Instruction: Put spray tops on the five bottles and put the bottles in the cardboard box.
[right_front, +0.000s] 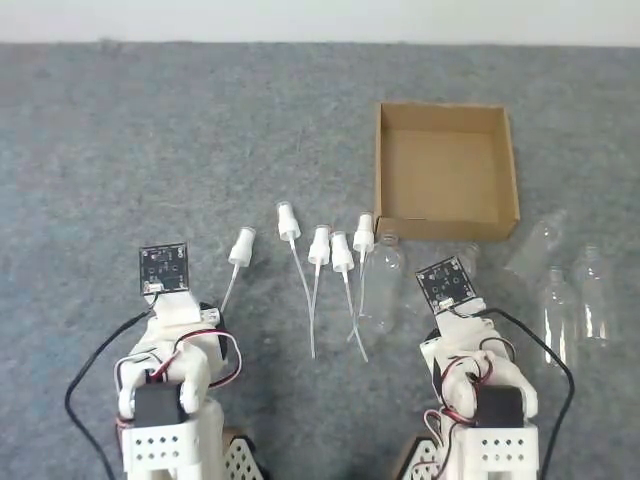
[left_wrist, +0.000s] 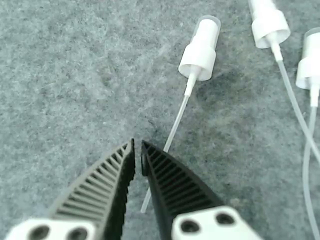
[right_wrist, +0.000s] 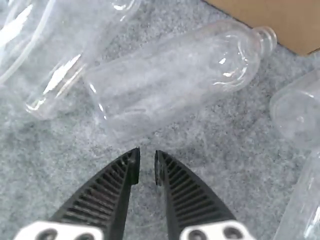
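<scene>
Two white arms stand at the near edge of a grey, carpet-covered surface (right_front: 150, 130). The left arm's black ribbed hand (left_wrist: 137, 145) hangs just above the carpet, its jaws drawn almost together with only a sliver between the tips and nothing in them. The thin clear tube of the nearest white plastic spray top (left_wrist: 200, 50) runs under one tip. The right hand (right_wrist: 146, 152) is likewise narrow and empty, a slim gap showing between its jaws, poised just short of a clear plastic bottle (right_wrist: 175, 75) lying on its side. That bottle's open neck points at the brown cardboard box (right_wrist: 280, 20). From above, the box (right_front: 447, 225) sits open and shallow towards the far edge, right of the middle. Five spray tops lie in a loose row across the middle of the surface, caps towards the far edge and tubes trailing towards the arms: one (right_front: 242, 246) in front of the left arm, then four more (right_front: 288, 221) (right_front: 319, 245) (right_front: 342, 252) (right_front: 363, 233), their tubes crossing. Another uncapped bottle (right_front: 387, 280) lies just beside the last top, below the box's near left corner. Three more clear bottles (right_front: 535, 245) (right_front: 557, 305) (right_front: 595, 295) lie close together towards the right edge, all without tops and all outside the box.
</scene>
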